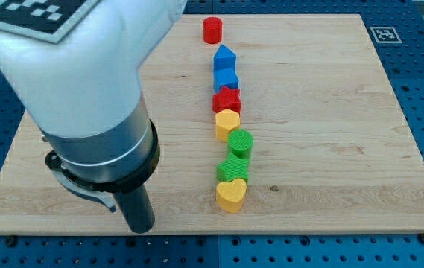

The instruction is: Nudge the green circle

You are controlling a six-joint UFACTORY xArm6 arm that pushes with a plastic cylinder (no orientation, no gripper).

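The green circle (pixel 240 143) sits in a column of blocks running down the middle of the wooden board (pixel 323 112). It touches a yellow hexagon (pixel 227 123) above it and a green star-like block (pixel 232 168) below it. My tip (pixel 141 230) is at the end of the dark rod near the board's bottom edge, well to the left of the column and touching no block. The white and grey arm fills the view's upper left.
The column from top to bottom also holds a red cylinder (pixel 212 30), a blue house-shaped block (pixel 224 57), a blue cube (pixel 226 79), a red star (pixel 226 100), and a yellow heart (pixel 231 194) at the bottom. A blue pegboard surrounds the board.
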